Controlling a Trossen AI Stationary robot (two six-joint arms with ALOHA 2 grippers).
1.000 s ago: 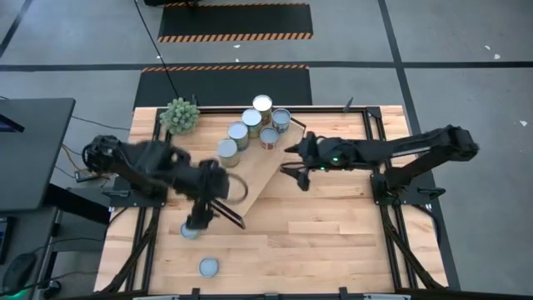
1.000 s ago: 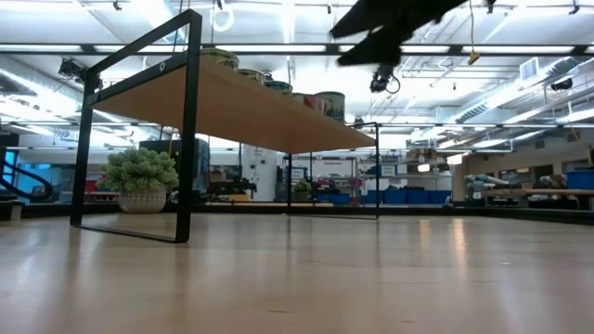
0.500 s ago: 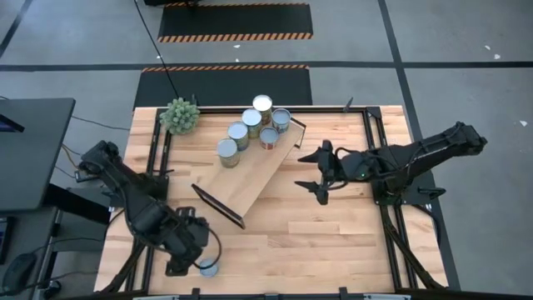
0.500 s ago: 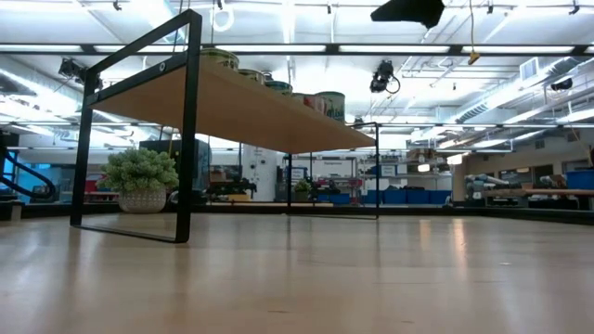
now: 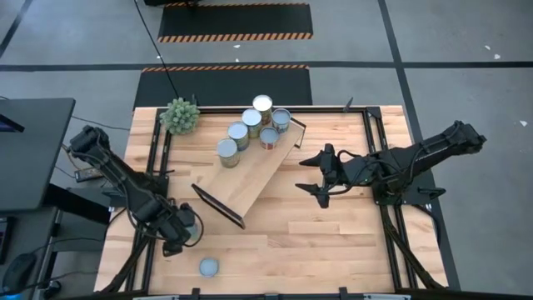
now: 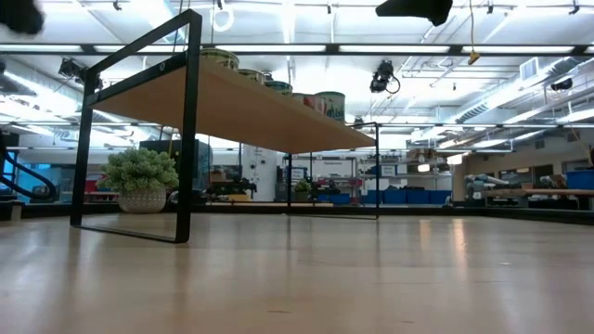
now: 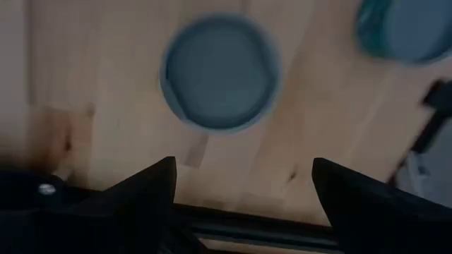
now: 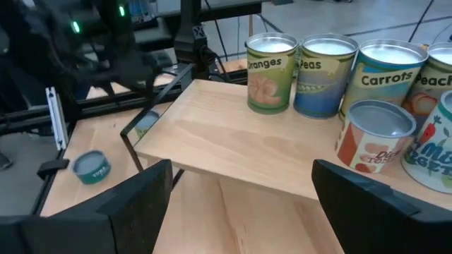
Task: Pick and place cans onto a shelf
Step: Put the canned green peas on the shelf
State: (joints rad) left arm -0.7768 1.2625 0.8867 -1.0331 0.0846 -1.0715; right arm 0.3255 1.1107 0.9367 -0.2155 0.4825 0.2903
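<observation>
Grey floor (image 5: 466, 50) — hazard-striped black mats (image 5: 235, 22), perhaps blue bins (image 6: 408, 197) beyond.

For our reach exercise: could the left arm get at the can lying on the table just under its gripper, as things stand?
Probably yes. The left gripper hangs open directly above that can, with some bare table between it and the next can.

This is a large industrial robotics lab or workshop. Rows of long ceiling strip lights (image 6: 278, 48) and exposed overhead ducting span a wide hall, with blue storage bins (image 6: 399, 197) lined along the far wall. Black-and-yellow hazard-striped floor mats (image 5: 235, 22) lie on grey concrete beyond the butcher-block wooden counter (image 5: 333, 237).
</observation>
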